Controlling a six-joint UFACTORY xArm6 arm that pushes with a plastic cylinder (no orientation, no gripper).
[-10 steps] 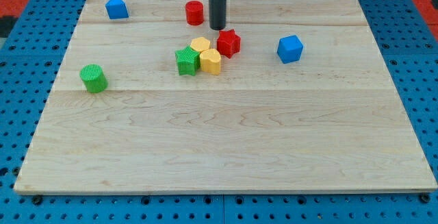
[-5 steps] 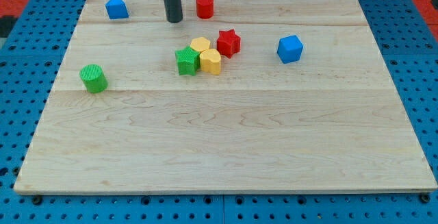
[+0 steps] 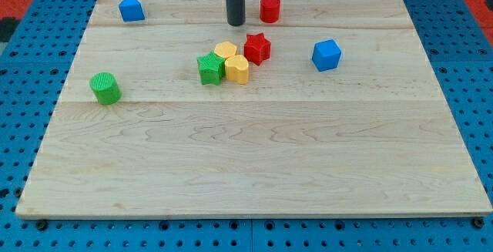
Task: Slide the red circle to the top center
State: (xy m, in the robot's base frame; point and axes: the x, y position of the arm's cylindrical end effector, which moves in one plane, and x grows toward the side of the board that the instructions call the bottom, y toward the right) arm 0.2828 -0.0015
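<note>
Wooden board (image 3: 254, 175) sits on a blue pegboard (image 3: 23, 90); the pegboard runs off the frame edges.

Far L, mid-height: green cylinder (image 3: 105, 88), alone, well apart from the rest. Top L corner area: blue block (image 3: 132, 8) w/ a peaked top, exact shape hard to make out from this angle.

Centre cluster, L to R: green star (image 3: 209, 68) touching a yellow block (image 3: 237, 69); a 2nd yellow block (image 3: 225, 51) sits just behind them, partly covered by the front one, so its outline is unclear, looks roughly hexagonal. Red star (image 3: 257, 48) just R of the yellows, close to or touching them, can't tell which.

Above the cluster: dark rod comes down from the view's top, upper part cut off by the frame. My tip (image 3: 235, 23) rests on the board near the top edge, just L of the red circle (image 3: 269, 9), w/ a small gap, not touching. No jaws on this rod, so nothing to spread or pinch; tip is bare, holding nothing.

Red circle: short upright cylinder, solid red, flat top visible, standing near the top edge slightly R of board centre, above the red star.

Further R: blue cube (image 3: 326, 55), tilted corner-on, apart from everything.
</note>
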